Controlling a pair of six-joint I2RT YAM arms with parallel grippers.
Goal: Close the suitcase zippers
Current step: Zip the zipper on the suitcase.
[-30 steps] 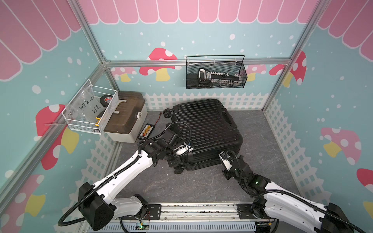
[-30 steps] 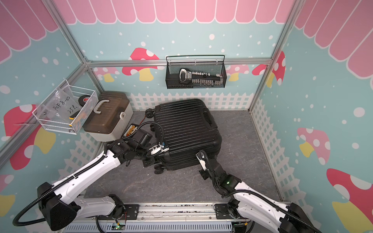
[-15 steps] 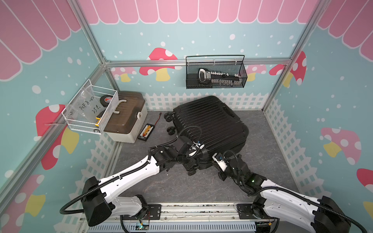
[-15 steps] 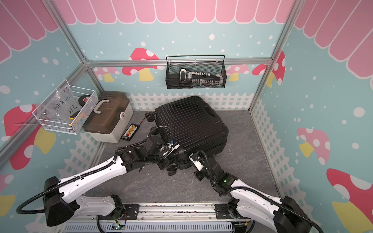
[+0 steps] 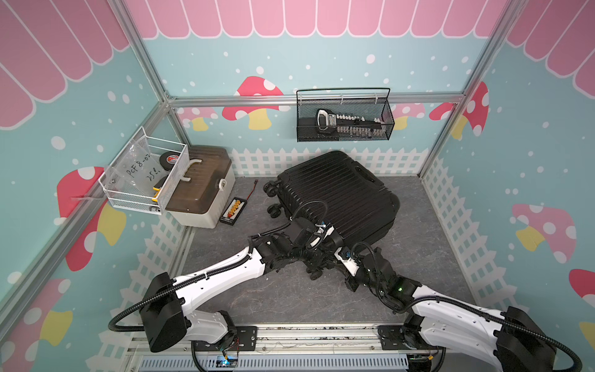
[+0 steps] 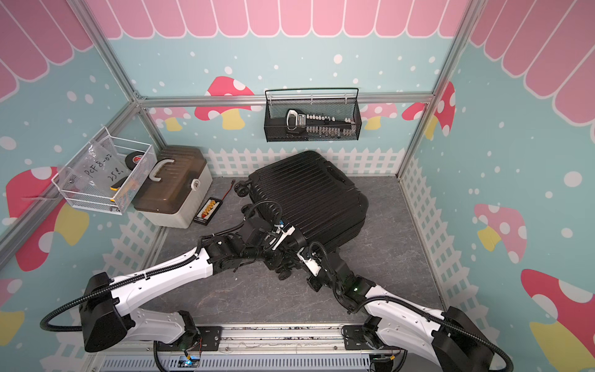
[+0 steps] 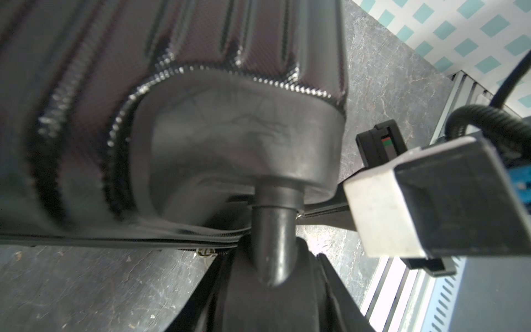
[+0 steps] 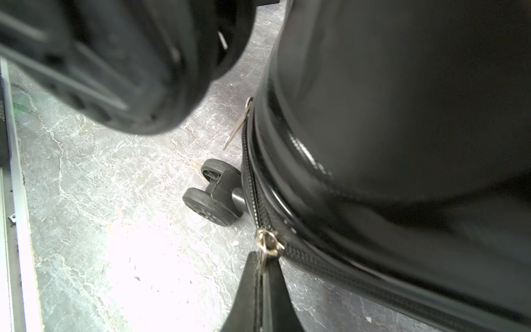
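**Suitcase flat on the bench, both claws working its near corner**

The black suitcase (image 5: 335, 193) lay ribbed shell up on the grey bench (image 5: 257, 290) in both top views, turned a bit askew, with its wheel end toward the beige box (image 5: 199, 190). The left claw (image 7: 270, 276) had its jaws parted roughly halfway and clamped round a wheel caster (image 7: 273, 218) at the near corner, one finger on either side of the stem. The right claw (image 8: 263, 264) was pinched tight on a zipper pull (image 8: 262, 255) hanging off the slider's brass-coloured ring (image 8: 268, 241). The zippers (image 8: 254, 195) ran along the seam from there, past another wheel (image 8: 212, 195). A second pull (image 8: 237, 129) dangled loose further on. Couldn't tell how much of the track was zipped.
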